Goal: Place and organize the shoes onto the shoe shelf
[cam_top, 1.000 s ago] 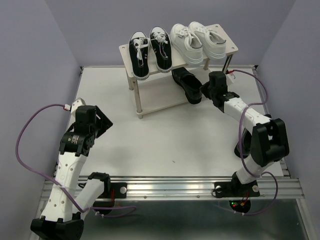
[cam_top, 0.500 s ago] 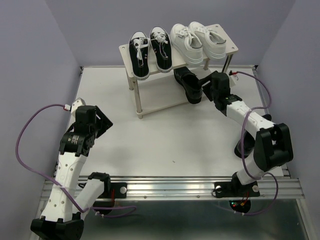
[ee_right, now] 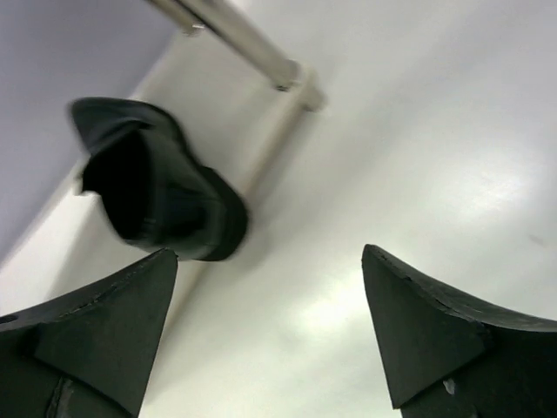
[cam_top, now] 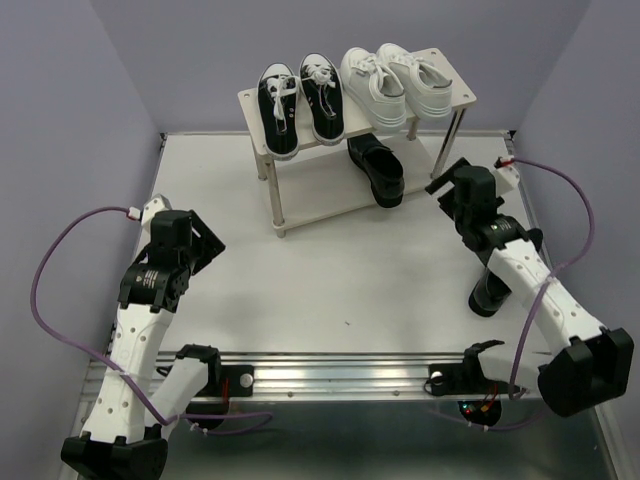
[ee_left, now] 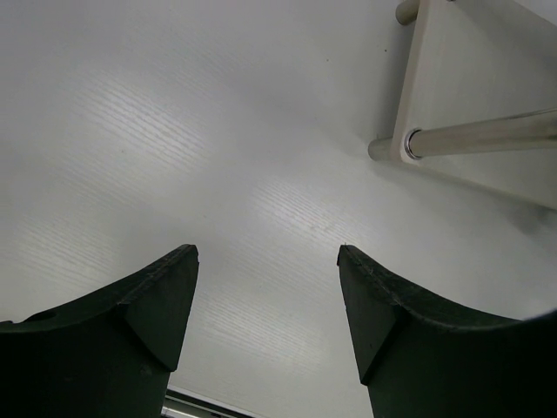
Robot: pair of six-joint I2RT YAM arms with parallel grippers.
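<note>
We judge five shoes shelved. The black canvas sneakers (cam_top: 280,115) and white sneakers (cam_top: 375,85) sit on the shoe shelf (cam_top: 315,190) top board, and one black loafer (cam_top: 378,168) is at the lower board's right end. Our right gripper (cam_top: 445,182) stands wide open and empty near it. Our left gripper (ee_left: 265,251) hangs open, holding nothing. Next we must fetch the second loafer (cam_top: 490,292), which stands near the right edge of the table (cam_top: 330,270). We can read no writing.
</note>
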